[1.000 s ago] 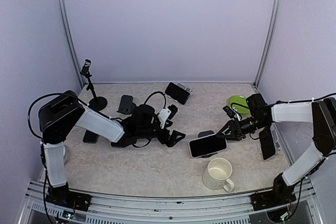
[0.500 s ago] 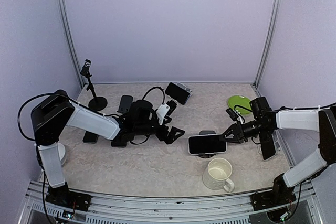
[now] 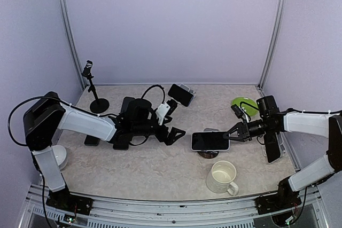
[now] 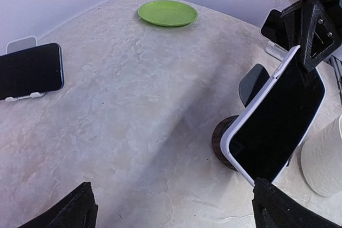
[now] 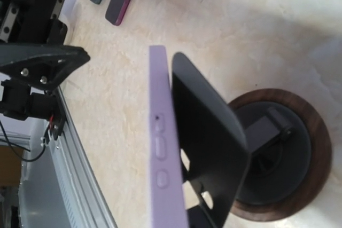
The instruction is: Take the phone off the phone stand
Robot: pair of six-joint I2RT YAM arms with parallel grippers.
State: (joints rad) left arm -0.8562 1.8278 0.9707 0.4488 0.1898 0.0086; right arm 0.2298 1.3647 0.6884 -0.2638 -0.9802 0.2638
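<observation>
We see the phone (image 3: 210, 141) lying lengthwise on its stand (image 3: 207, 154), in the right half of the table (image 3: 160, 169), just behind the mug (image 3: 222, 176) that stands near the front edge. Its screen is dark and blank. It wears a pale lilac case, with rounded corners and a light rim running round the glass. From the right wrist we look along one long edge of it (image 5: 163, 153): three small side buttons sit in a row there. The black back plate of the stand (image 5: 208, 132) rises close behind the case, above a round, wood-rimmed base.

The right claw (image 3: 228, 135) reaches in from the right edge and pinches the phone's right end, one black finger (image 4: 312, 30) lying over the screen side.

The left claw (image 3: 175, 136) hangs over the middle of the table, spread wide and holding nothing, well apart from the phone. Its two fingertips (image 4: 80, 212) frame the left wrist view. Near the far right corner we see a green plate (image 3: 243, 102).
</observation>
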